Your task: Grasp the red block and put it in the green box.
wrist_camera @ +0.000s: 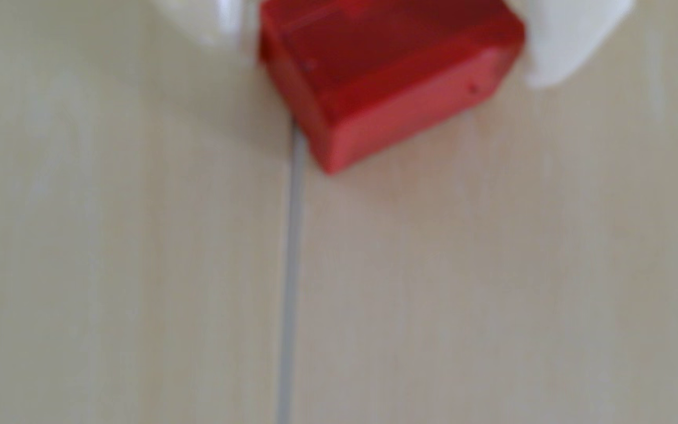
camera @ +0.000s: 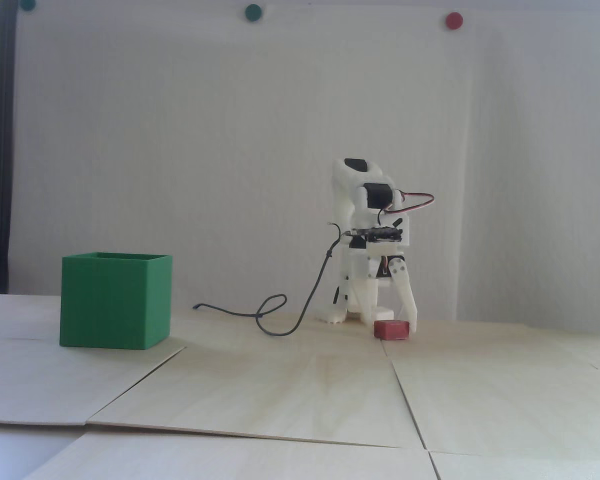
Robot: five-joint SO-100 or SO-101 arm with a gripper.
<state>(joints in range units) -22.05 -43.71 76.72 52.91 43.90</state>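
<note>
Standing at the far left of the fixed view, the large matte green cube-shaped box (camera: 116,306) sits open-topped on the pale wooden table (camera: 290,390), well apart from everything else; its inside cannot be seen from this low angle. To the right of the green box, a dark cable (camera: 300,305) loops across the boards toward the white printed arm (camera: 367,235). Further right of the box, the arm's white two-finger gripper (camera: 397,327) reaches down to the tabletop, where the small matte red rectangular block (camera: 391,329) rests beside a seam between boards.

In the wrist view the red block (wrist_camera: 386,73) lies between two white fingers (wrist_camera: 569,45), one at each side, the jaws spread about as wide as the block. Blur makes it unclear whether they press on it or merely flank it.

By my judgement the task is early: the approach looks done, and the lift, the carry leftward and the release into the box all remain, while whether the squeeze has been made can't be told.

The block's far end and the finger roots are cut off at the wrist view's top edge.
</note>
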